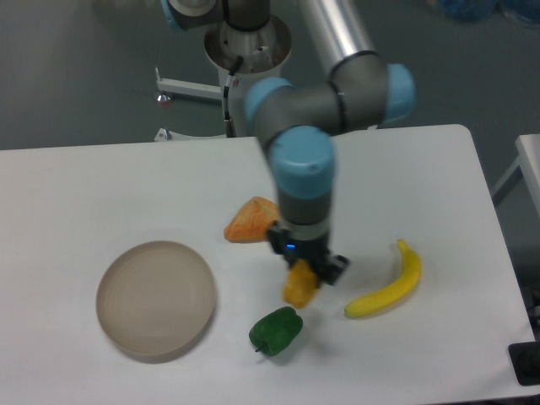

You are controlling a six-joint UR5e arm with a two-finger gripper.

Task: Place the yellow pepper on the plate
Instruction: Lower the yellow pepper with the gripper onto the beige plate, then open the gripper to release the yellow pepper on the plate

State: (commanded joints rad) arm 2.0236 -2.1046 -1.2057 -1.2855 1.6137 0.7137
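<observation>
Claw (302, 277) gripping lumpy yellow pepper (298, 285) above tabletop (76, 194) | round, low-rimmed beige plate (156, 299) left | glossy green pepper (275, 331) near

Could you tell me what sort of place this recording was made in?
Most likely a robotics lab or test bench. An industrial-style arm with a gripper holding a yellow pepper works over a plain white table set with a plate, a banana and a green pepper, above a bare grey floor.

A robotics lab: a white table (101, 186), grey floor, and the arm's pedestal (251, 89) behind.
</observation>
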